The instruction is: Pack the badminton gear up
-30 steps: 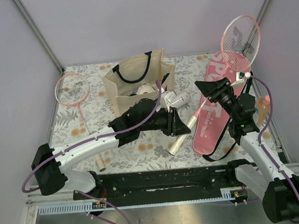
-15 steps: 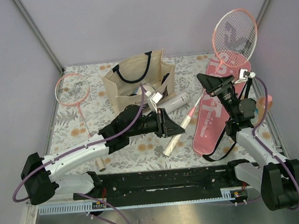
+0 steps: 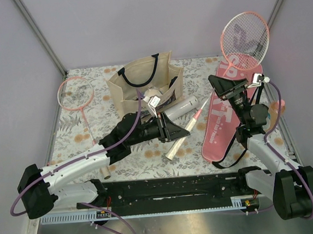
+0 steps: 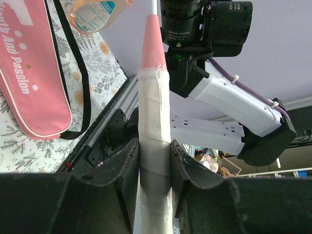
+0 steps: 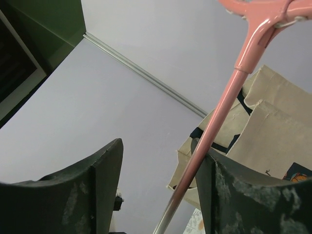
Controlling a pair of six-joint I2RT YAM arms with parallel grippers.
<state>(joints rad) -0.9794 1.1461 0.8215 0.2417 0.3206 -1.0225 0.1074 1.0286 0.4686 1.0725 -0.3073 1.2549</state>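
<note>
White lettering "And Passion" along the pink racket cover (image 4: 30, 68); label on the bottle (image 4: 95, 14) too small to read.

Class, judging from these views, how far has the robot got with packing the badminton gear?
Done: nothing visibly packed. In hand: the left gripper clamps the white handle of one racket, head raised; the right gripper is open around its shaft. Left: the pink cover, second racket and white tube lie on the table.
</note>
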